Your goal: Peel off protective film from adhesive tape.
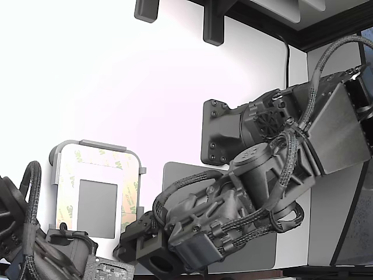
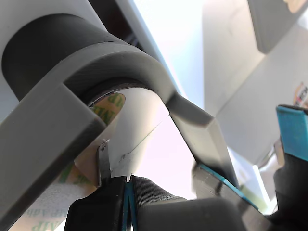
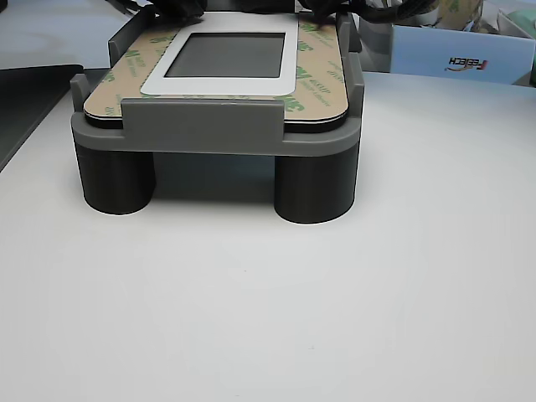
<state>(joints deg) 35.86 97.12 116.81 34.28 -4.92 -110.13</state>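
Tan protective film [image 3: 322,79], green 3M print, flat on adhesive tape [image 1: 129,192] border around grey rectangle [image 3: 228,54], seated in grey raised fixture [image 3: 201,134]. Gripper [image 2: 129,185] at fixture corner, fingertips pinched together on thin film edge.

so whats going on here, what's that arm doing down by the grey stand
A robot arm has brought its gripper to one corner of a grey fixture that holds a flat panel. The panel's dark grey rectangle is bordered by adhesive tape faced with tan, 3M-printed protective film. In the wrist view the fingertips look pressed together at the film's edge. The film looks flat in the other view, so peeling has hardly begun, if at all.
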